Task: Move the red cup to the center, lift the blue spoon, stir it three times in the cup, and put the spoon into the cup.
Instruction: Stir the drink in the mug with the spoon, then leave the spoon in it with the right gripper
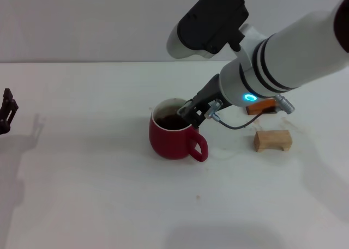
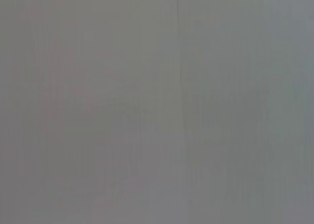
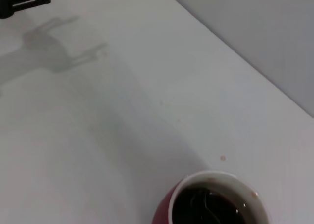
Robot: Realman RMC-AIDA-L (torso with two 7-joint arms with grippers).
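My right end effector (image 1: 192, 114) hangs over the rim of the squat dark-red ceramic cup (image 1: 172, 139) directly beneath it; I cannot tell whether it grips anything. The blue spoon isn't clearly visible, perhaps submerged in the dark liquid. Snagging the rim could tip the cup, I judge. My left end effector (image 1: 6, 110) idles far aside.
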